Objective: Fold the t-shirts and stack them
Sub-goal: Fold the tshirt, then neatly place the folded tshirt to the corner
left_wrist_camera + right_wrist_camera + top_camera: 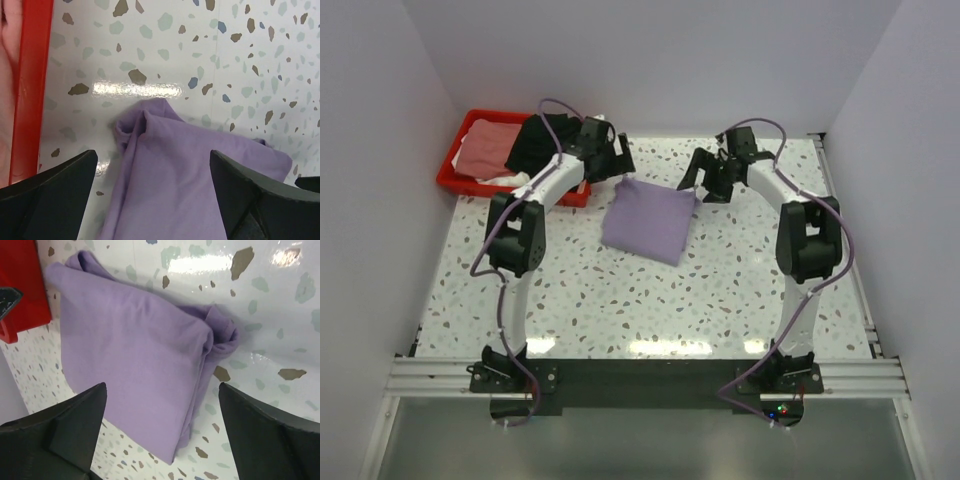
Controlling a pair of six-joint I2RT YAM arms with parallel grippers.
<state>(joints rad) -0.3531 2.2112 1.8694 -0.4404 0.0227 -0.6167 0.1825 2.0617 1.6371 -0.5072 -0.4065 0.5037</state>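
A lavender t-shirt (pixel 648 222) lies folded into a rough square on the table's far middle. My left gripper (pixel 618 165) hovers over its far left corner, open; in the left wrist view the cloth (pixel 175 175) lies below the wide gap of the gripper (pixel 152 172), touching neither finger. My right gripper (pixel 698 180) is over the far right corner, also open. The right wrist view shows the shirt's folded edge (pixel 135 355) beneath that gripper (pixel 162 405). More t-shirts lie in a heap in the tray: black (pixel 535 140), salmon pink (pixel 485 145) and white (pixel 507 178).
The red plastic tray (pixel 453 168) stands at the far left corner, its near end close to the left gripper and the lavender shirt. Its rim shows in the left wrist view (pixel 30 90) and the right wrist view (pixel 22 285). White walls close in the table.
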